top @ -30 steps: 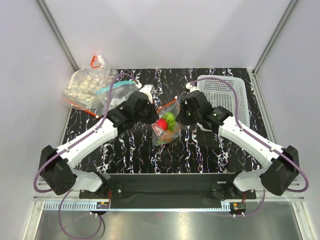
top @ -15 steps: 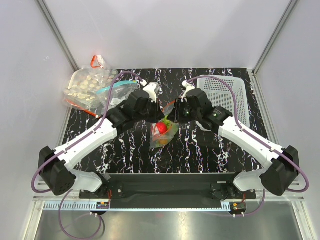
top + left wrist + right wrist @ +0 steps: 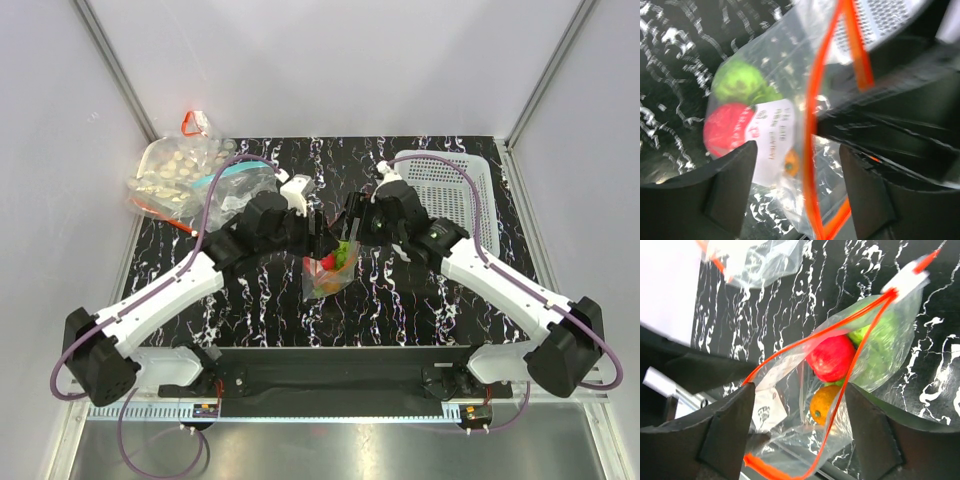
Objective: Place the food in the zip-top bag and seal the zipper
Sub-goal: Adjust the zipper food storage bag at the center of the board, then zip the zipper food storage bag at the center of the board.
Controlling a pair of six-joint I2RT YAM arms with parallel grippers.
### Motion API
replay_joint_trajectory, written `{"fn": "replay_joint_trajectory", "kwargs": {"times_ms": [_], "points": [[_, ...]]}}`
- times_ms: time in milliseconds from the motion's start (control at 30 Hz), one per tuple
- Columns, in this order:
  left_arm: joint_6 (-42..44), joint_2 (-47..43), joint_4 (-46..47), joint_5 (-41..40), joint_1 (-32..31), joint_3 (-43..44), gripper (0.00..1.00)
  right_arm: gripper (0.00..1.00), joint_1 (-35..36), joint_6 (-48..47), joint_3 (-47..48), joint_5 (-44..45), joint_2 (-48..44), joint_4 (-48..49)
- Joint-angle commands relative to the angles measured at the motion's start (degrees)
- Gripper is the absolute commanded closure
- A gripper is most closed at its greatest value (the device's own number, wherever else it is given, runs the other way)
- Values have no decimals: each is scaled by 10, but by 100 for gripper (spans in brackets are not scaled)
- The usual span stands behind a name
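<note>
The zip-top bag [image 3: 328,270] lies on the black marbled table between my two grippers, its mouth gaping. Inside it sit the food pieces: a red round fruit [image 3: 832,357], a green piece [image 3: 875,347] and an orange ball [image 3: 824,405]. The left wrist view shows the same red fruit [image 3: 725,132] and green piece [image 3: 740,85] through the plastic. The red-orange zipper [image 3: 856,357] runs unsealed round the mouth. My left gripper [image 3: 797,195] stands open with the zipper strip [image 3: 812,125] loose between its fingers. My right gripper [image 3: 800,430] is open too, straddling the bag's mouth.
A white perforated basket [image 3: 455,190] stands at the back right. At the back left lie a clear bag of pale beige pieces [image 3: 175,170] and a clear bag with a teal zipper [image 3: 232,178]. A small red-rimmed item [image 3: 193,123] sits behind them.
Both grippers have opened and let go of the bag's zipper edge. The bag has stayed in about the same place on the table, and the two wrists have closed in over it.
</note>
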Motion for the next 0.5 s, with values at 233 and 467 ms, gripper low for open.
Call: {"fn": "replay_joint_trajectory", "kwargs": {"times_ms": [233, 467], "points": [[31, -32, 94, 45, -12, -11, 6, 7, 2, 74, 14, 102, -42, 2], [73, 7, 75, 8, -44, 21, 1, 5, 2, 97, 66, 100, 4, -53]]}}
